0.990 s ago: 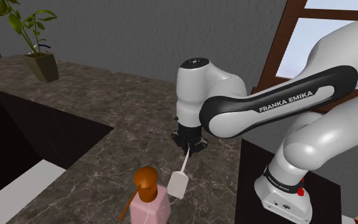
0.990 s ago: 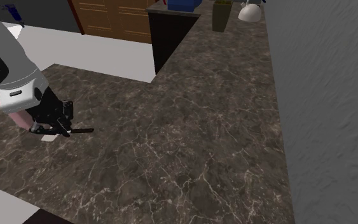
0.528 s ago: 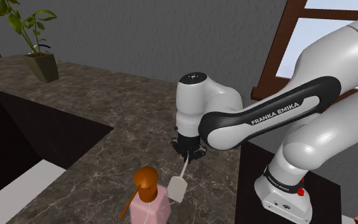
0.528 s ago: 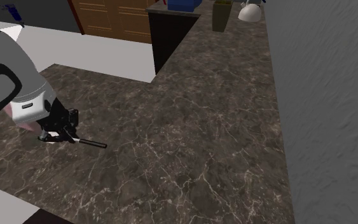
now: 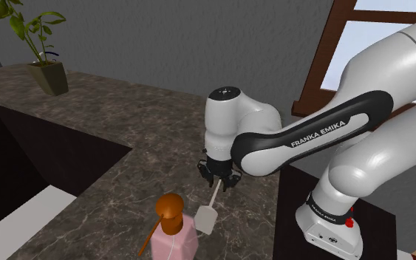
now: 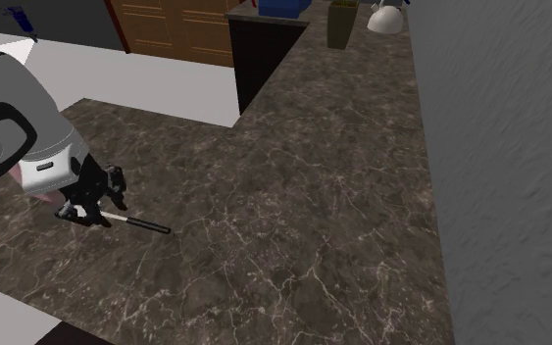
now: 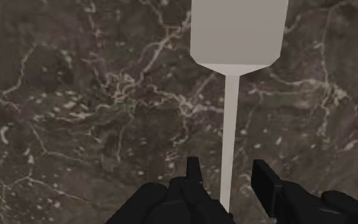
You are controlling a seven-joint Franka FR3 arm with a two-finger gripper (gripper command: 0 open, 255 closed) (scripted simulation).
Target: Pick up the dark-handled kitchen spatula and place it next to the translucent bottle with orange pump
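The end effector (image 5: 217,179) is open, fingers not touching the spatula (image 5: 205,218) — it lies on the worktop (image 5: 147,140), just beside the bottle (image 5: 178,238) at its 2 o'clock. I think going straight up is best, so no finger bumps the handle.

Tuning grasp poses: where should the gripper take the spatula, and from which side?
Take the spatula by its thin shaft, from straight above, straddling it. It lies flat on the counter; the shaft fits inside the open gripper, while the blade is far wider.
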